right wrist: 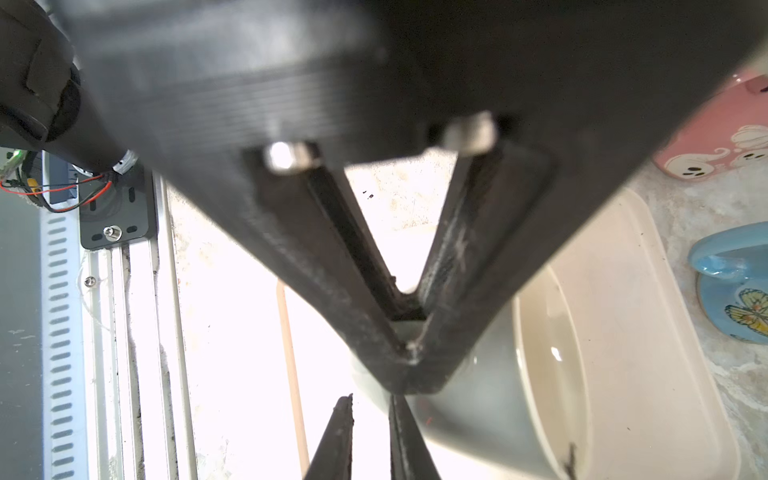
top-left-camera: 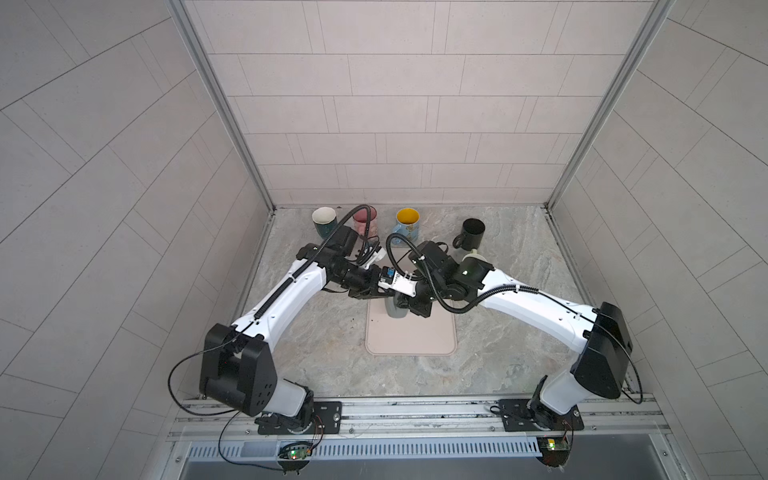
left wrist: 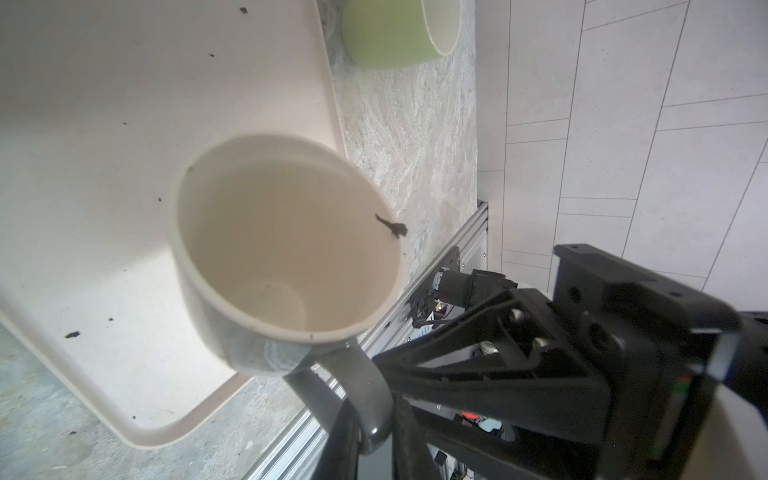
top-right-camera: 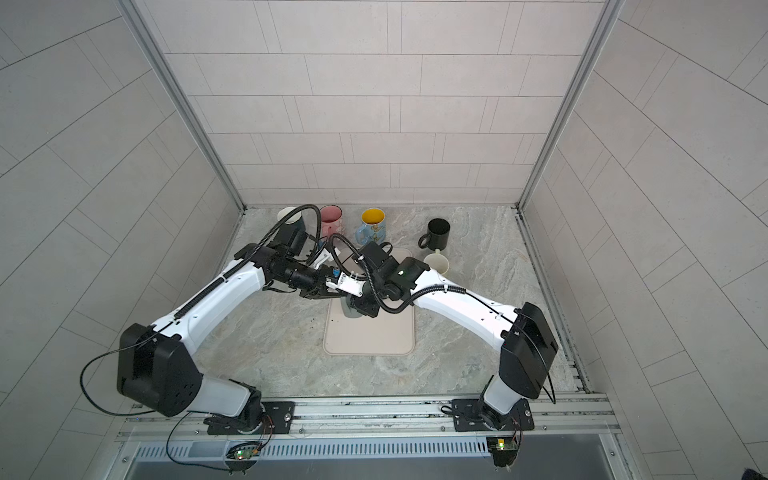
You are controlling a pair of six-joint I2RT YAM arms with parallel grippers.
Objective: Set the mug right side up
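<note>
Grey mug (left wrist: 286, 249) held by its handle (left wrist: 357, 374) in the clamped left gripper (left wrist: 374, 432); right gripper (right wrist: 370, 411) narrowly parted, empty

No words, brands or numbers were legible anywhere; the pink mug (right wrist: 706, 137) and blue mug (right wrist: 739, 299) bore pictures only.

**Left arm** (top-left-camera: 282, 293): mounted at the near left, elbow bent out beside its base, white forearm slanting inward to the middle.

**Left tool** (left wrist: 374, 432): jaws closed on the handle of the mug (left wrist: 286, 232).

**Right arm** (top-left-camera: 540, 305): mounted at the near right, elbow bent out, forearm slanting inward, mirroring the left.

**Right tool** (right wrist: 369, 399): fingertips a little apart with nothing between them. One finger lies close by the mug's side; contact cannot be told.

**Both tools**: meet head-on at the centre in both top views.
</note>
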